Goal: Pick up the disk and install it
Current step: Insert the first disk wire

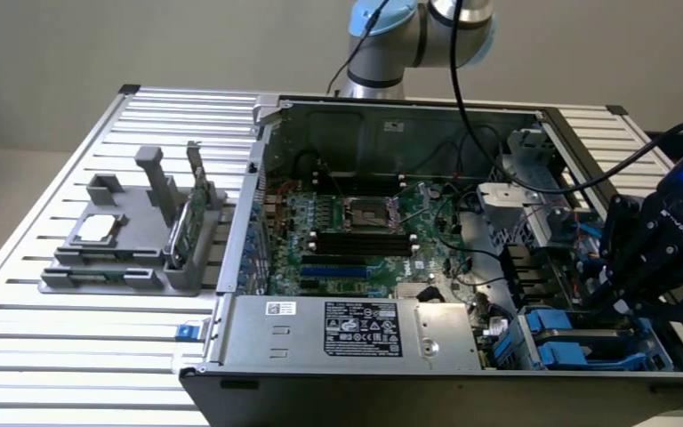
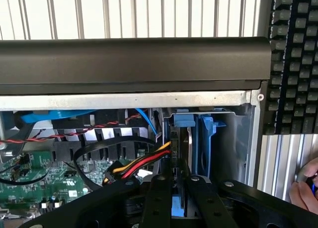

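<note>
The disk [image 2: 174, 153] stands on edge, pinched between the fingers [image 2: 156, 198] of the gripper [image 2: 174, 182], its thin side towards the wrist camera, at the mouth of the blue drive bay [image 2: 203, 138] in the corner of the open computer case [image 1: 354, 111]. It looks stiff, dense metal, heavy for its size, with smooth faces that could slip; the flat sides suit a grip, and the blue rails should stay free. In the exterior view the gripper [image 1: 626, 307] reaches steeply down into the case at that view's right, beside the motherboard [image 1: 365, 222]
</note>
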{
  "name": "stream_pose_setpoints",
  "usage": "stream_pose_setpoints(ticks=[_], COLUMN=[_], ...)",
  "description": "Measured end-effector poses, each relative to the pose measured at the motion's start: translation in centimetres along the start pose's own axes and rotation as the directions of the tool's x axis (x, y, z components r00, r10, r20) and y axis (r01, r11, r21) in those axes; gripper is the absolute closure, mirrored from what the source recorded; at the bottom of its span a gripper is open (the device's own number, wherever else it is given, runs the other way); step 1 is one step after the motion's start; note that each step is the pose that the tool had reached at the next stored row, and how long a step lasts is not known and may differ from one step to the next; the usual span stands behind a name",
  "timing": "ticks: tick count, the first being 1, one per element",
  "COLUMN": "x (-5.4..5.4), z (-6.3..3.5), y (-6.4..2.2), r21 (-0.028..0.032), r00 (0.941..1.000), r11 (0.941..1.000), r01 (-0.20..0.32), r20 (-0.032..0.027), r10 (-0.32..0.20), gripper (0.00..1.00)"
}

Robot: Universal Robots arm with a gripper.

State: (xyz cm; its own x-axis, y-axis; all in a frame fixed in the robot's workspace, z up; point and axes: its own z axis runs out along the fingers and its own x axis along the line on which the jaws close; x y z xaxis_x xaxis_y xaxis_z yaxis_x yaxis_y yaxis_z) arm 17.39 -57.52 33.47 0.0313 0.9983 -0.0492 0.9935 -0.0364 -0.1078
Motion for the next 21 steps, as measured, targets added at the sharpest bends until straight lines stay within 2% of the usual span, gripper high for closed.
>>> stream_pose_setpoints(ticks=[4, 9, 17, 21], x=[0.00, -0.01, 0.37, 0.40], z=[0.03, 0.07, 0.07, 0.08], y=[-0.14, -0.34, -0.42, -0.42], r21=[-0.0049, -0.0072, -0.0108, -0.0115], r00=[1.0000, 1.0000, 0.9999, 0.9998], r11=[1.0000, 1.0000, 0.9999, 0.9999], r01=[0.000, -0.001, -0.002, -0.003], r20=[0.0017, 0.0083, 0.0153, 0.0170], r10=[0.000, 0.001, 0.002, 0.004], gripper=[0.83, 0.83, 0.83, 0.83])
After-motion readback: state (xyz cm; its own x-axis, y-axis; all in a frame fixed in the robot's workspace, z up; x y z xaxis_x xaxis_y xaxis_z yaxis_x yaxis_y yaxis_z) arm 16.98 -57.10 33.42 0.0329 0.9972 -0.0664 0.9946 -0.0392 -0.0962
